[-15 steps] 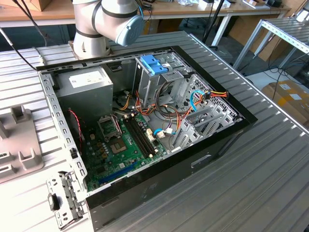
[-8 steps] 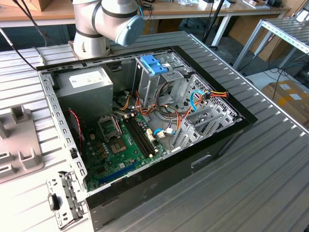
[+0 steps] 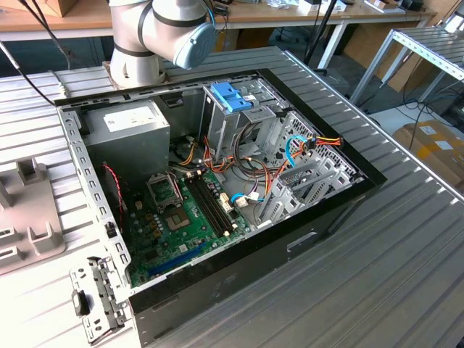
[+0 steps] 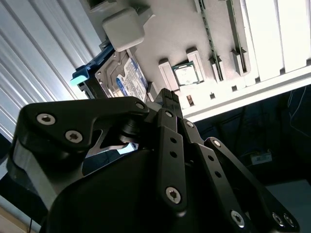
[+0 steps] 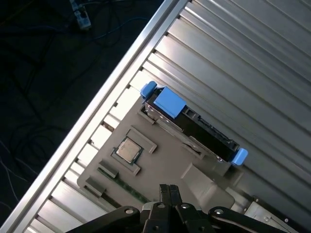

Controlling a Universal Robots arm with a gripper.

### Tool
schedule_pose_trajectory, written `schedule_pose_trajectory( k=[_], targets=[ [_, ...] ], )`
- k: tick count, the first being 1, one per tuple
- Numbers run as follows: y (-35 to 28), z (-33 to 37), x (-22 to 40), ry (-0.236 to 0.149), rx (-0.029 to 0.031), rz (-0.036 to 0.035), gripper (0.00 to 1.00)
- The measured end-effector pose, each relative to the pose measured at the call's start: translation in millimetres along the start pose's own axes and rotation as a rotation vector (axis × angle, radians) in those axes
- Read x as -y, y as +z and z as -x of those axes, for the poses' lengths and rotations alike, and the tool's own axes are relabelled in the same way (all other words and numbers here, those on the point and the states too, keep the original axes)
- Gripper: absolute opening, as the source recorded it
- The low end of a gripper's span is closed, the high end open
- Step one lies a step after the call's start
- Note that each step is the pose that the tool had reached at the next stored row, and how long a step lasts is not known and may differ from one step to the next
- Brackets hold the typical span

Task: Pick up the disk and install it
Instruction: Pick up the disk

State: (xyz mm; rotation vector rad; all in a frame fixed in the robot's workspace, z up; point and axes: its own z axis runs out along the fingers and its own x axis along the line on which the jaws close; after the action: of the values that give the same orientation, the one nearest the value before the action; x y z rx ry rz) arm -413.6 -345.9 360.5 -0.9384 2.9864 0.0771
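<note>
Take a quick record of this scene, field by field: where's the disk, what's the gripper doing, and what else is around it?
disk: standing on edge in a grey holder tray, not yet picked up
gripper: apart from the disk, fingers together, holding nothing
beside disk: processor chip in its own pocket of the tray
computer case: lying open on the ribbed table, motherboard exposed

The disk (image 4: 124, 77) stands on edge in a grey fixture (image 4: 170, 34), at nine o'clock from a processor chip (image 4: 184, 74). The black gripper (image 4: 167, 95), fingers together, hangs near both, at six o'clock.
</note>
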Motion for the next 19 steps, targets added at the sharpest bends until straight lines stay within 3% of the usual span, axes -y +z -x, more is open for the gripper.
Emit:
schedule_pose_trajectory(
  k=[19],
  targets=[
    [0.0, 0.0, 0.0, -0.098, -0.0043, 0.0024, 0.11]
  ],
)
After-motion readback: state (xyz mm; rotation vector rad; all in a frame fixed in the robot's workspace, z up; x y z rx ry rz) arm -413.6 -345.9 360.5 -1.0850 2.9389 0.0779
